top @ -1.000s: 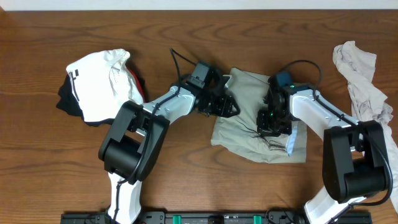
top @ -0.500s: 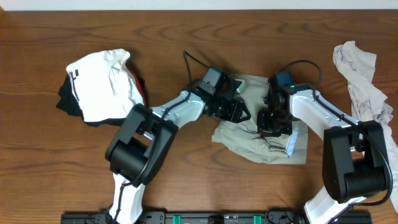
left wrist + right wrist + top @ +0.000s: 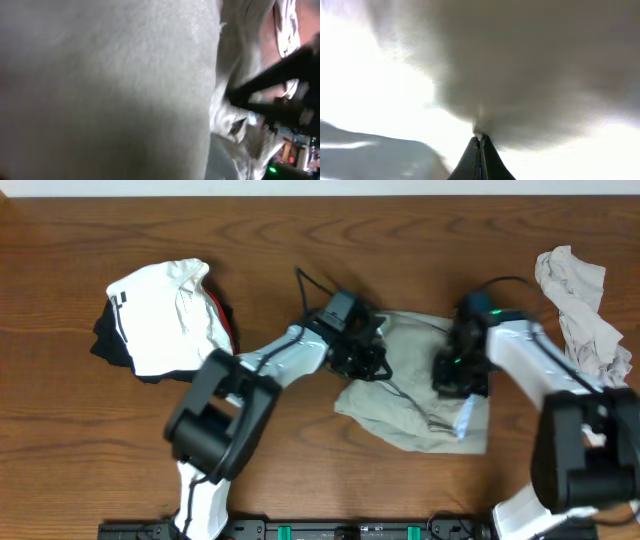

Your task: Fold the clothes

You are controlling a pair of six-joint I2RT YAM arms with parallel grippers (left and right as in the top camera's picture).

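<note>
**Both claws shut on the trousers, mid-bench**

Overhead: pale khaki-green trousers (image 3: 405,425) crumpled at centre-right of the frame on the brown bench (image 3: 300,240). Left claw (image 3: 365,362) down on the upper-left edge of the cloth, right claw (image 3: 455,383) on its right part; the two well apart, with cloth between. Light-blue lining (image 3: 466,416) showing just below the right claw. White, black and red bundle (image 3: 160,325) at the left of the frame, cream garment (image 3: 580,305) heaped at the far right edge. Neither touched by a claw.

Left wrist only: khaki weave of the trousers (image 3: 100,90) pressed close, filling most of the frame and blurred. Own fingers not made out. Dark arm parts at the right edge. Claw closed, to all appearance on the cloth.

Right wrist only: fingertips (image 3: 474,161) pressed together at bottom centre, no gap, grey cloth (image 3: 545,75) gathered right at the tips and rising above. Left half washed out white.

Hard to read: jaw gaps from overhead, hidden under the arm bodies. Right arm blurred at the lower right of the frame.
</note>
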